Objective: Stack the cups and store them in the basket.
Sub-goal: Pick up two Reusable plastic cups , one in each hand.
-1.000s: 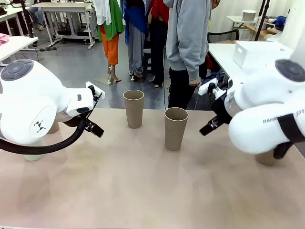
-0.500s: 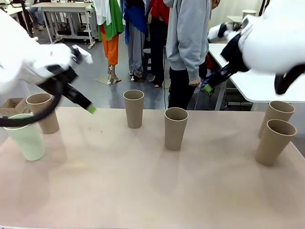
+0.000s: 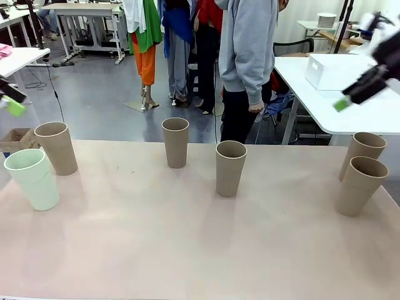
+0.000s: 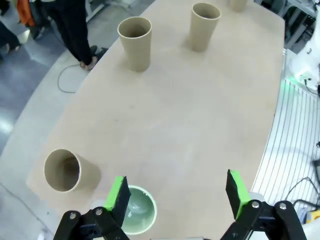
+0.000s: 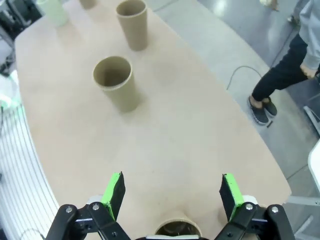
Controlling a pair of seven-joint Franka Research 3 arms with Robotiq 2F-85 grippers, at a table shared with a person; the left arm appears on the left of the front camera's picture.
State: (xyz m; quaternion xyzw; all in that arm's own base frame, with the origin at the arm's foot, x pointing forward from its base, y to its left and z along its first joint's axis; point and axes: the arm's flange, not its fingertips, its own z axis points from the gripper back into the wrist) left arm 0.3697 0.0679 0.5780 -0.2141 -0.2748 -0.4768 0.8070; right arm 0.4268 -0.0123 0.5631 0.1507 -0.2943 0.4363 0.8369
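L gripper [image 4: 177,192] & R gripper [image 5: 170,192] above table [image 3: 187,250], fingers [image 4: 119,194] wide open, empty; six cups [image 3: 230,167] upright.
Risk: off-centre drop onto mint cup [image 4: 139,217] clips rim, tips it into tan neighbour [image 4: 67,171]; basket [image 3: 340,70] well apart, so long carry.

person [image 3: 249,50]: grey hoodie, far side | cardboard box [image 3: 14,141]: on floor, left

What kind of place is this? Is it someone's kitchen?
Probably a robot lab or workshop, not a kitchen. A robot claw hangs over a table of cups, white worktables stand around, and the floor is bare grey.
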